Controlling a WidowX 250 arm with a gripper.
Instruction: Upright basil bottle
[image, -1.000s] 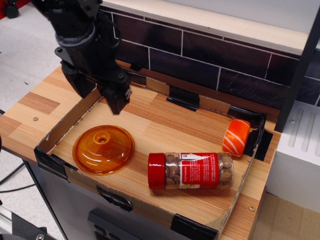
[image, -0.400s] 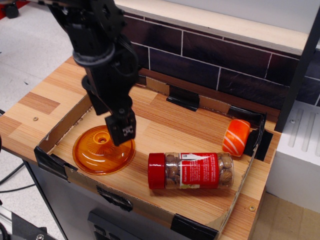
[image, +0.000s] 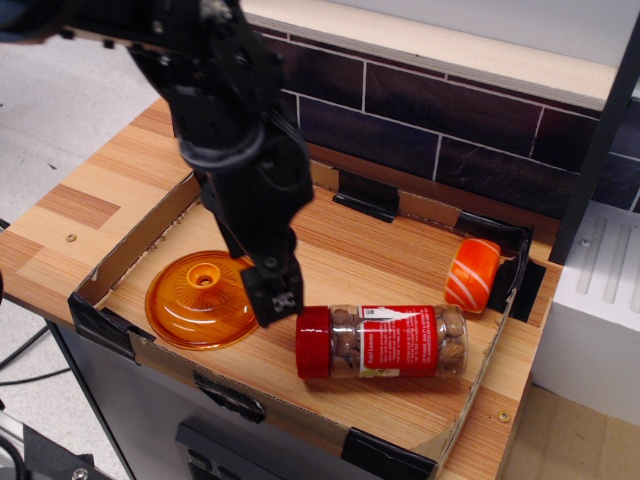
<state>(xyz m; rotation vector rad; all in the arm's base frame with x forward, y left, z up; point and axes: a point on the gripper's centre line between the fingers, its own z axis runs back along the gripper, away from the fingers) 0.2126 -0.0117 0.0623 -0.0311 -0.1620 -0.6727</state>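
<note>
On the wooden surface (image: 330, 250) we see an orange lid (image: 205, 298) at left. The end effector (image: 276, 298) hangs at the lid's right edge, just left of the red cap; we cannot tell how far open, nothing visibly gripped. The basil bottle (image: 382, 341) lies sideways at centre, cap left. Orange striped piece (image: 471, 274) far right.

You have open tabletop (image: 340, 250) behind basil bottle (image: 382, 341). Orange lid (image: 200, 303) crowds left, end effector (image: 274, 298) just beside red cap (jaw state unreadable), cardboard wall (image: 300, 415) fences front.
</note>
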